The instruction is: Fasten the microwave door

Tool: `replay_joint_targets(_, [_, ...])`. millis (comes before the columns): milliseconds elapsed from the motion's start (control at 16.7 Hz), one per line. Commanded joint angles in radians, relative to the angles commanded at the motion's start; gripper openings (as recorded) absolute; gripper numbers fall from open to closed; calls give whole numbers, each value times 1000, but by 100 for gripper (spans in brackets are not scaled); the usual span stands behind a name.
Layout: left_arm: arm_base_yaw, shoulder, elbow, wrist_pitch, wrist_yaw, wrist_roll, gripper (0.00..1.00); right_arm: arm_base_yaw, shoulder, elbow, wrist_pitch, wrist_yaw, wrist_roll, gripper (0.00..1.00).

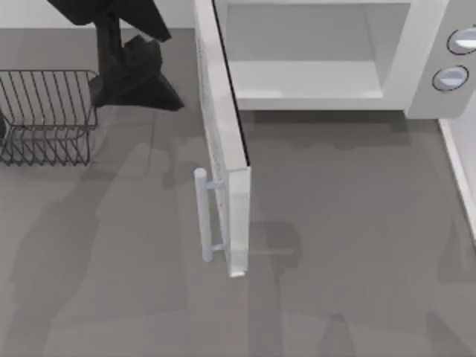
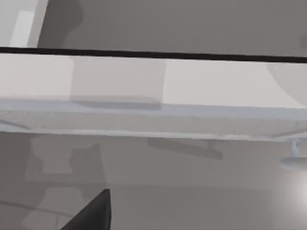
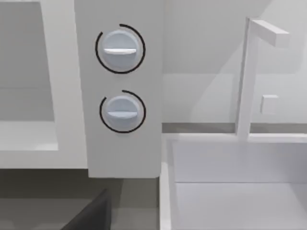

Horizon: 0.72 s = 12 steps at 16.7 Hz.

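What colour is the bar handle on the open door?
Pale grey vertical bar handle; top view shows it best.

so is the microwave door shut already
No, in the top view the microwave door stands swung wide open, edge-on, with its handle facing the left arm and the cavity exposed.

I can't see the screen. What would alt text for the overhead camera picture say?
A white microwave door stands wide open, swung out from the microwave body over a grey table, its grey bar handle facing the table's left. The black left gripper hovers left of the door, beside a wire basket.
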<state>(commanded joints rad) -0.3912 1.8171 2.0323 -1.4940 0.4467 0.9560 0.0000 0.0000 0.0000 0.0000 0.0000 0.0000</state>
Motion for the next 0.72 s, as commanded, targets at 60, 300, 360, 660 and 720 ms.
replay_joint_targets(60, [-1,2,7,-1,1,3,100,0,0,0,0,0,0,100])
replay_joint_targets(300, [5,-2,4,1,0,2,100,0,0,0,0,0,0,100])
replay_joint_targets(360, [3,-2,1,4,0,1,100,0,0,0,0,0,0,100])
replay_joint_targets(660, [-43,-6,-137,154,-11,-41,100,0,0,0,0,0,0,100])
replay_joint_targets(720, [-54,-7,-176,200,-15,-54,100,0,0,0,0,0,0,100])
